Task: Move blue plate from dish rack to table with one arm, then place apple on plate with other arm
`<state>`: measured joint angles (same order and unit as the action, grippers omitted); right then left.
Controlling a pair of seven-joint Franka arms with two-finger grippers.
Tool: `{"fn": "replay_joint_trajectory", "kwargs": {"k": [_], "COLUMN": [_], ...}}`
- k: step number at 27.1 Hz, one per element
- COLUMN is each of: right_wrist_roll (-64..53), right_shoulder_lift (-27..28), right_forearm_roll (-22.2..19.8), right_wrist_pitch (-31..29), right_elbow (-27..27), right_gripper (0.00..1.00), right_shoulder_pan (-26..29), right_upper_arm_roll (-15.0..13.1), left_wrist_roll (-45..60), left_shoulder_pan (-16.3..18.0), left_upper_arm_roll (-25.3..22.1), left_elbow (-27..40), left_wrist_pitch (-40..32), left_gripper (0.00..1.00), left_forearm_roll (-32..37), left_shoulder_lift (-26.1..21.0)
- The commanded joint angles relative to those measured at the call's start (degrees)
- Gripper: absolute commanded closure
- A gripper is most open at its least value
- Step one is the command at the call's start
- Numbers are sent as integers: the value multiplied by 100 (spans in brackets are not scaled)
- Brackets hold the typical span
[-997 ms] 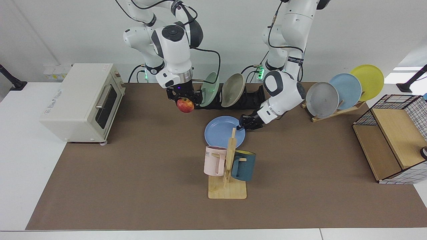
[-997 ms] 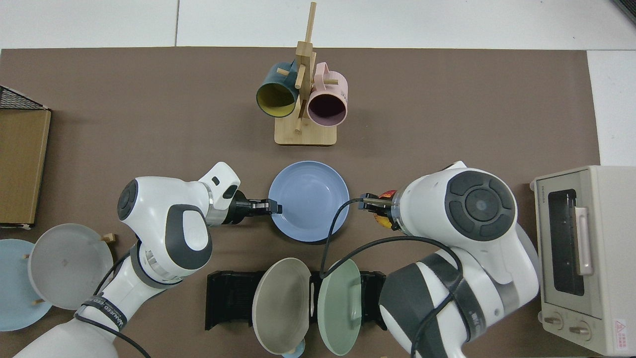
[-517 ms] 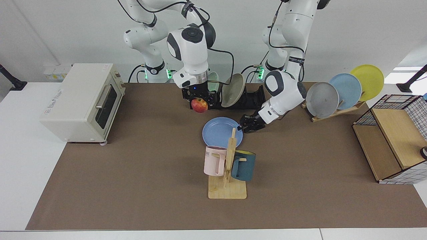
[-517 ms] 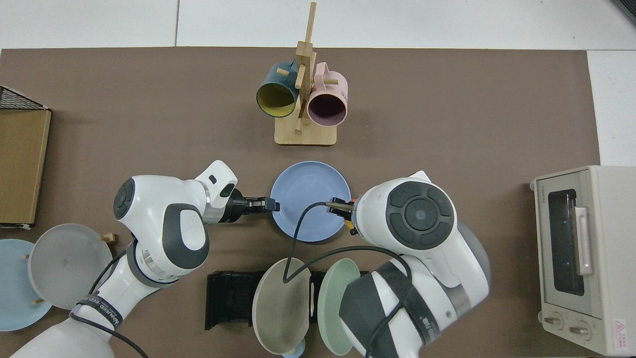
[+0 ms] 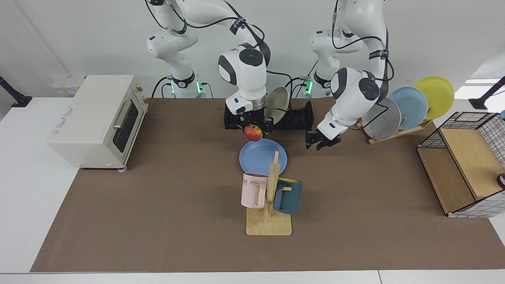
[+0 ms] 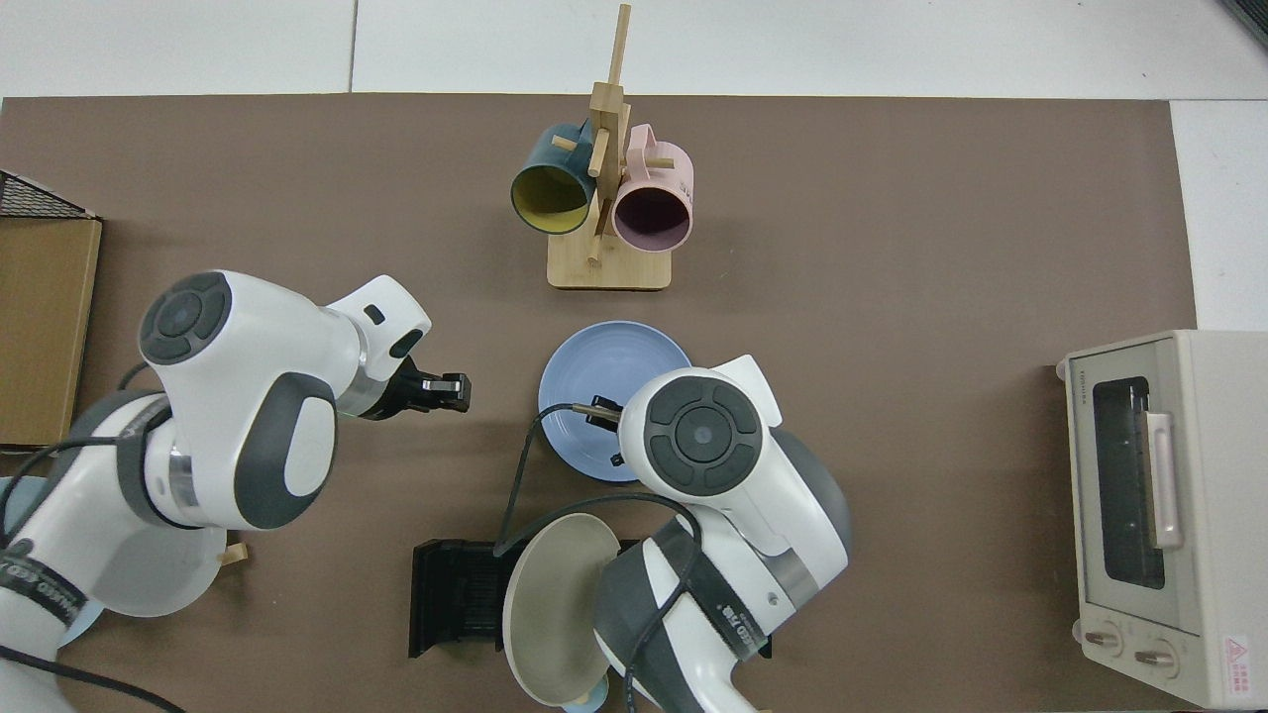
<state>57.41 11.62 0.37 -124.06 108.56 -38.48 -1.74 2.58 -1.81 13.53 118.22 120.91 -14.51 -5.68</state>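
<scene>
Now the black two-finger left gripper (image 5: 320,142) is seen drawn back and lifted clear of the round periwinkle-blue plate (image 5: 260,157), its fingers parted and empty, where half a second ago it was at the plate's rim. The plate is thus released, and the first half of the task is judged done. The black right gripper (image 5: 252,125), clenched on the small red apple (image 5: 253,133), has been carried from beside the low black slotted dish rack (image 5: 294,117) to just over the plate's far edge. The plate lies flat on the brown-matted table (image 5: 158,205), in front of the rack and just behind the wooden mug stand (image 5: 270,213).
</scene>
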Motion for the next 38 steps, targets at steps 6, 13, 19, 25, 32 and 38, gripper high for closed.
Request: {"fn": "replay_joint_trajectory", "kwargs": {"k": [6,13,19,25,32,38], "right_wrist_roll": [270,271,262,227,227,-238], "right_shoulder_lift": [895,1167,1273,1308,1106,553], "right_forearm_roll": [-37,-46,-55,16,33,42], "right_wrist_pitch": [-548,-856,-1120,-1033,-585,-189], "right_elbow": [-581,-494,-344,-379,-519,-537], "right_gripper": [99,99,98,0,0,0], "right_shoulder_pan": [-134,-99,-90,-81,-125,-90], "right_upper_arm_roll": [-29,-29,-29,-29,-29,-72], "left_wrist_roll": [208,-107,-390,-460,-539,-513], "left_shoulder_pan": [269,357,357,340,331,252], "left_upper_arm_roll": [-167,-219,-413,-404,-378,-439], "left_elbow": [-1713,-2610,-2883,-2875,-2725,-2752], "left_wrist_pitch": [-2405,-3161,-3241,-3407,-3698,-3636], "left_gripper": [50,35,0,0,0,0], "left_forearm_roll": [1573,2092,1978,1961,1925,1619], "left_shoulder_lift": [199,199,252,524,832,823]}}
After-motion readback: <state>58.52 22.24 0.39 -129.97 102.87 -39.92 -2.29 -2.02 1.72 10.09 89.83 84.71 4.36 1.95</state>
